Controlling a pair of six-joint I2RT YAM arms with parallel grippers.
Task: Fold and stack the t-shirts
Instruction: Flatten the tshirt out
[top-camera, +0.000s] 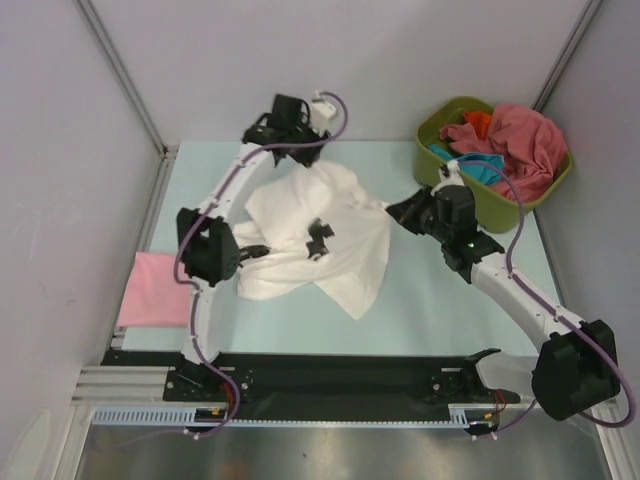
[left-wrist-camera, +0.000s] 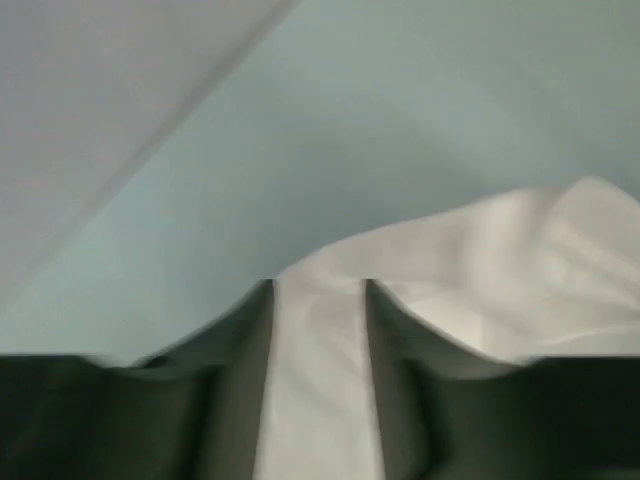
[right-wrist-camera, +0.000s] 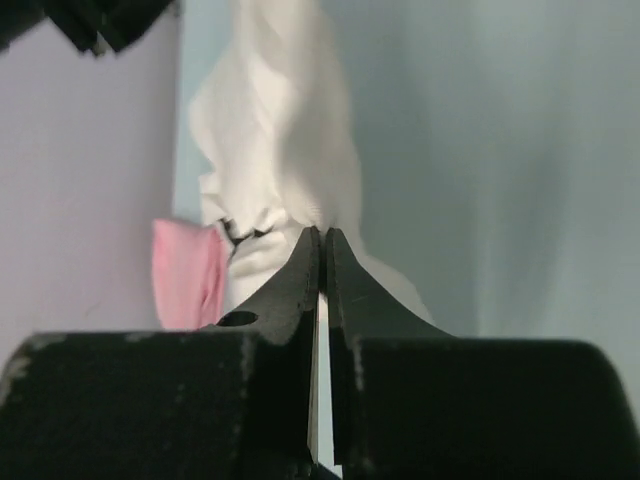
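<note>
A large white t-shirt with small dark marks is partly lifted off the middle of the table. My left gripper is at its far edge. In the left wrist view white cloth fills the gap between the fingers of that gripper. My right gripper is shut on the shirt's right edge. In the right wrist view its jaws pinch a thin white fold, and the shirt stretches away beyond them. A light pink t-shirt lies flat at the table's left edge and also shows in the right wrist view.
An olive-green tub stands at the back right. It holds a rose-red tee, a teal one and an orange one. Grey walls close the table on the left, back and right.
</note>
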